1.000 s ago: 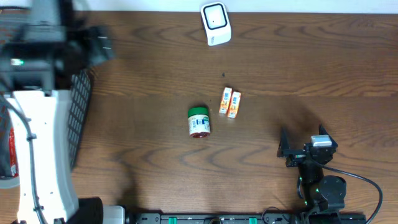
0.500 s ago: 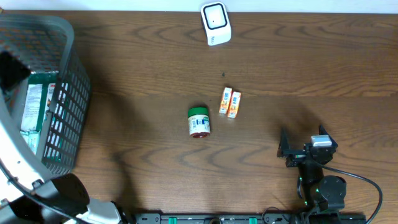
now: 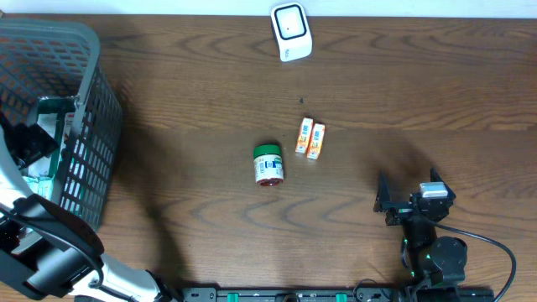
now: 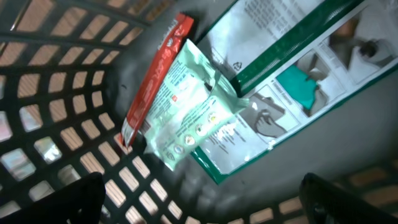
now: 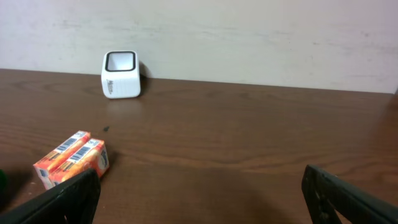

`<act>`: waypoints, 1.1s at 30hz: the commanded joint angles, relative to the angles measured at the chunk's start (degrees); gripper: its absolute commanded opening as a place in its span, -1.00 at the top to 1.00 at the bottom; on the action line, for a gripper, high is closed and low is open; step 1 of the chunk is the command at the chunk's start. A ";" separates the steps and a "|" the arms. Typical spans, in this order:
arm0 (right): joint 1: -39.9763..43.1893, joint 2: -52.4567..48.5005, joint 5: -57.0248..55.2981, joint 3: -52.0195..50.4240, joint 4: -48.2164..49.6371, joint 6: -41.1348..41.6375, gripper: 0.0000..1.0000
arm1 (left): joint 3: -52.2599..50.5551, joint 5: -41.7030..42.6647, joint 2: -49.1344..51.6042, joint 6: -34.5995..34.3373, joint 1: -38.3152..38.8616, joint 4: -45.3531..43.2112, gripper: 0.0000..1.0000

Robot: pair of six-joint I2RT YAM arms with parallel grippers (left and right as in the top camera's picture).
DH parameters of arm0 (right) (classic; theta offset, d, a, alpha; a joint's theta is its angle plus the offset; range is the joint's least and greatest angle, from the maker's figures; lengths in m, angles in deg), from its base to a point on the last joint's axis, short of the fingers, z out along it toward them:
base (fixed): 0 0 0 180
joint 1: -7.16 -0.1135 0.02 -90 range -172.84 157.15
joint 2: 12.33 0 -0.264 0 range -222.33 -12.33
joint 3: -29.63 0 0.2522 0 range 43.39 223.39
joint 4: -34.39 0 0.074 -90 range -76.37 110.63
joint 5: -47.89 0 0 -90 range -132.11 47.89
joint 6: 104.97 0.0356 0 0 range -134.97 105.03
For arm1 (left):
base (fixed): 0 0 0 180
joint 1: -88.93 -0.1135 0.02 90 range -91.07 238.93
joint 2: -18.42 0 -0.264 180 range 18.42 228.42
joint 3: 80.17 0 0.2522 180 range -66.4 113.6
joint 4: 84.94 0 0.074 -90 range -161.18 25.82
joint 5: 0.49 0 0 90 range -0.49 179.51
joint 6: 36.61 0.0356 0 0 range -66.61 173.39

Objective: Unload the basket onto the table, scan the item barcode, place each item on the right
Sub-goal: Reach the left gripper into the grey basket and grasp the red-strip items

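Orange cartons (image 5: pixel 71 160) ahead-left of released right jaws, long axes pointing away, wooden tabletop (image 5: pixel 249 143), pale wall (image 5: pixel 249 37), left jaws released too

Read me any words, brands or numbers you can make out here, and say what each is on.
Nothing reads clearly.
Green-and-white box, in the basket: print blurred.
Pale green pouch: print too small.
Red packet: lettering blurred.
Orange boxes: labels too small.
Green-lidded jar: label too small.
White scanner: markings too small.
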 commanded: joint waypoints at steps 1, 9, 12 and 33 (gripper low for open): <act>-0.42 0.15 0.04 -0.04 -0.20 -0.68 -0.99 | -3.48 -4.22 -0.07 4.15 -0.11 -2.43 -0.97; -0.42 0.15 0.04 -0.04 -0.20 -0.68 -0.99 | -11.21 -4.98 0.31 5.62 -3.06 -10.08 -0.96; -0.42 0.15 0.04 -0.04 -0.17 -0.68 -0.98 | -12.33 -4.63 0.94 5.60 -4.87 -11.15 -0.96; -0.42 0.15 0.04 -0.04 -0.17 -0.68 -0.98 | -13.68 1.75 3.65 10.99 -8.39 -14.01 -0.96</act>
